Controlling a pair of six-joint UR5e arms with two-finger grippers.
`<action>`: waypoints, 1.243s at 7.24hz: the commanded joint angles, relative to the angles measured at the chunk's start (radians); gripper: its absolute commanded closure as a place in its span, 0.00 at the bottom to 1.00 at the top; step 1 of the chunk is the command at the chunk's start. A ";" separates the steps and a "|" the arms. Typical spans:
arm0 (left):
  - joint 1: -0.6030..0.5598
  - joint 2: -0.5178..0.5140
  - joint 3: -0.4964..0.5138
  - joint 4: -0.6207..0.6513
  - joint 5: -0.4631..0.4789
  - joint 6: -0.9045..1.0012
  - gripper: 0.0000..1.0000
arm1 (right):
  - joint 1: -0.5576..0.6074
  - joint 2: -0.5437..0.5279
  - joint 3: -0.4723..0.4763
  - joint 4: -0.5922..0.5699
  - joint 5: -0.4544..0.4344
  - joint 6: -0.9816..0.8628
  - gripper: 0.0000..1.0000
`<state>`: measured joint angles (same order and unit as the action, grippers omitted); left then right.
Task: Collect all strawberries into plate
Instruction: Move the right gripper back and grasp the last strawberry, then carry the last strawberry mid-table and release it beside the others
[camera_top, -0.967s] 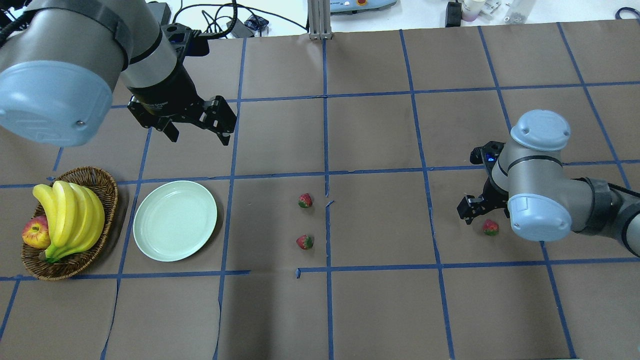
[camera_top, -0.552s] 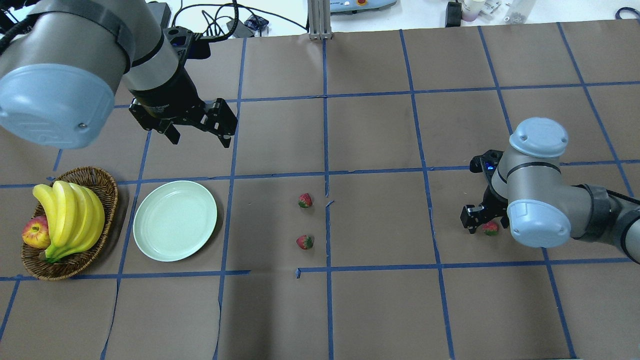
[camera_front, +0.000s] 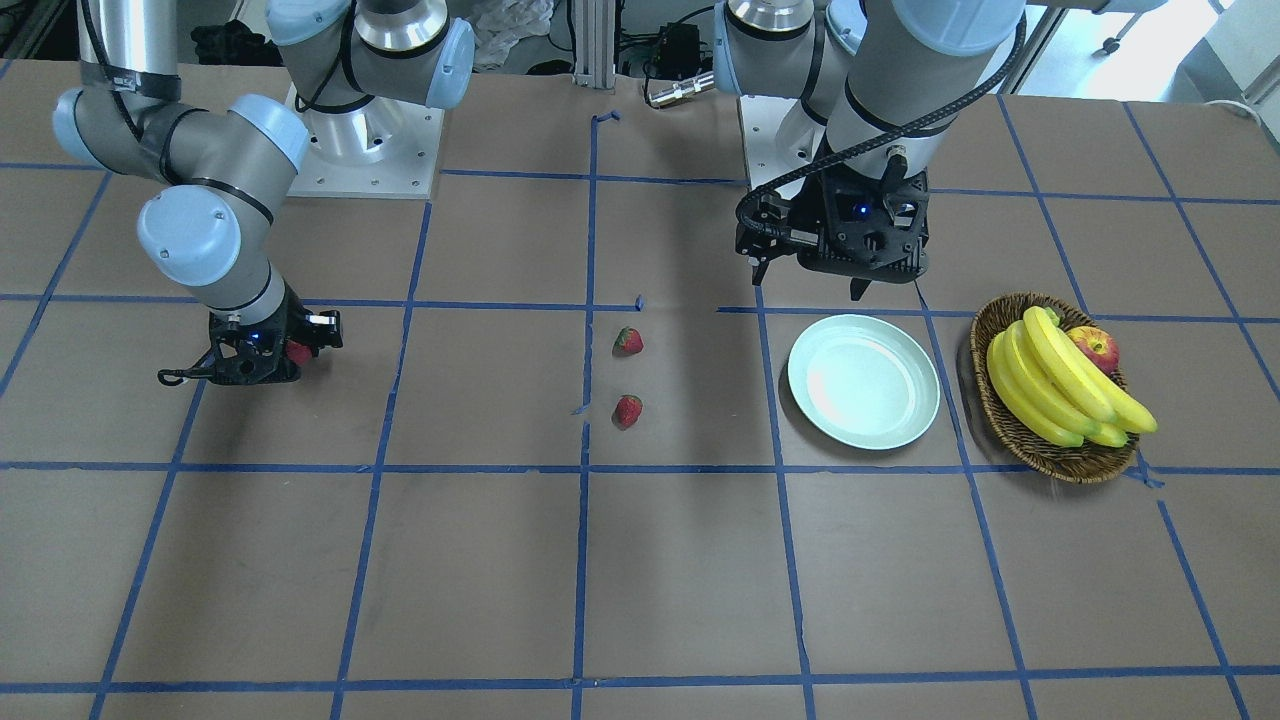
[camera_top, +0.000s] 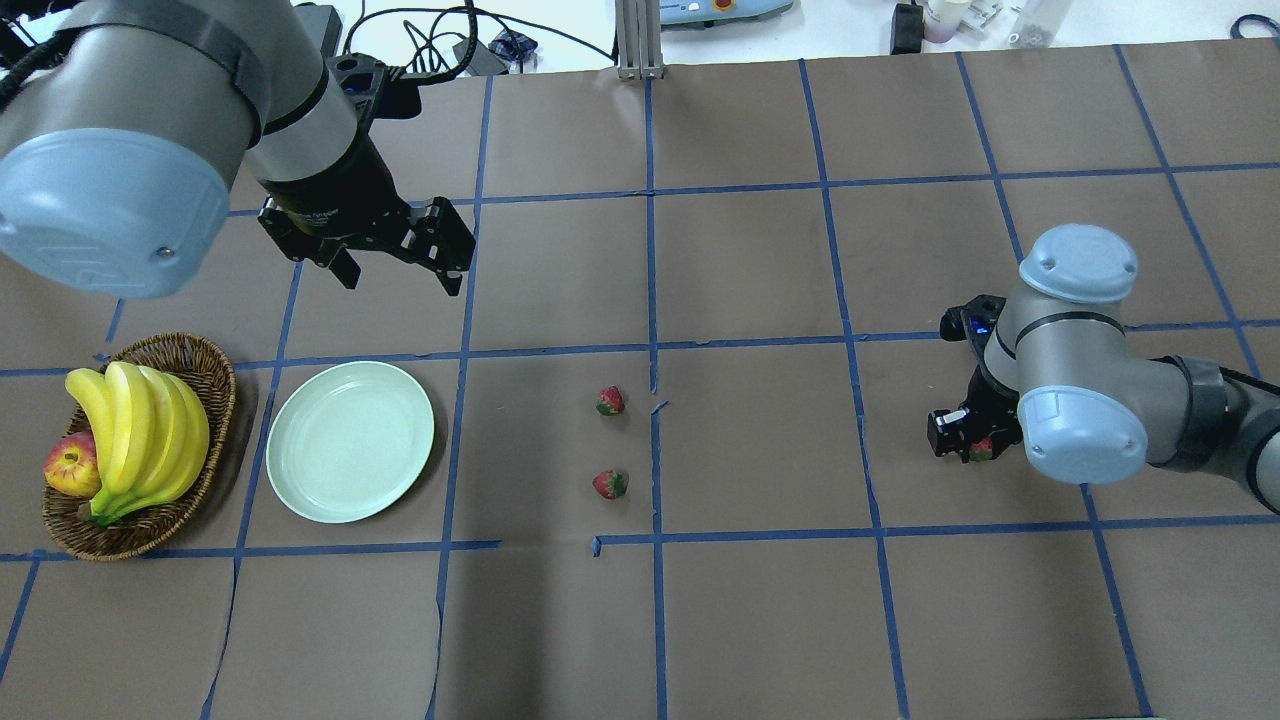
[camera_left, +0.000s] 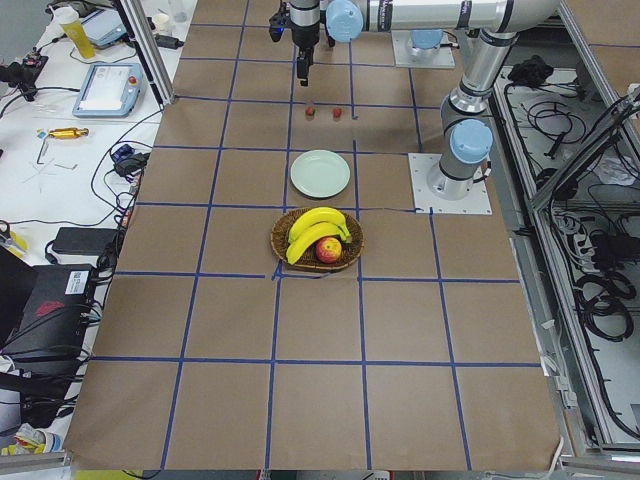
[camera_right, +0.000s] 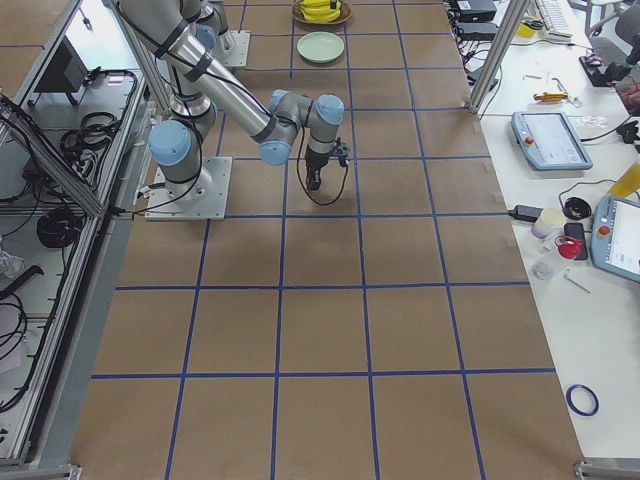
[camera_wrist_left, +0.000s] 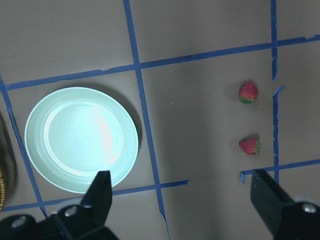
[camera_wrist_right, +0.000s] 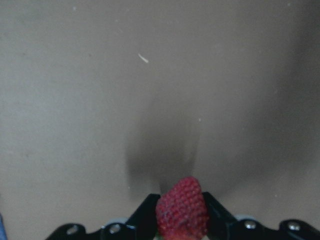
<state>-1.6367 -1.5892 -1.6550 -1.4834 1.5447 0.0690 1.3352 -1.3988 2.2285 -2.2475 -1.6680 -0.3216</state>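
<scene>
Across the brown papered desk (camera_front: 660, 570) in the front view, my right hand (camera_front: 285, 352) is clamped on a small red strawberry (camera_front: 297, 351). Two loose green-capped strawberries (camera_front: 628, 341) (camera_front: 628, 410) lie mid-desk, near the glossy round mint-green plate (camera_front: 865, 380). From the left wrist, my left hand (camera_wrist_left: 182, 192) gapes wide, holding nothing. From the right wrist, the bumpy berry sits between the fingers.

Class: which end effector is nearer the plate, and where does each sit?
Left. The left end effector hovers past the far rim of the plate; the right end effector, closed on a strawberry, is far to its right.
</scene>
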 joint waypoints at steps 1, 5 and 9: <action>0.000 0.000 0.001 0.000 0.000 0.000 0.00 | 0.106 0.023 -0.123 0.035 0.158 0.201 1.00; 0.000 0.000 0.001 0.000 0.000 0.000 0.00 | 0.529 0.168 -0.384 0.031 0.236 0.868 1.00; 0.000 0.005 0.003 0.000 0.000 0.000 0.00 | 0.798 0.324 -0.519 0.017 0.240 1.104 1.00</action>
<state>-1.6368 -1.5865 -1.6520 -1.4834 1.5447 0.0690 2.0778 -1.1358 1.7554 -2.2256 -1.4304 0.7393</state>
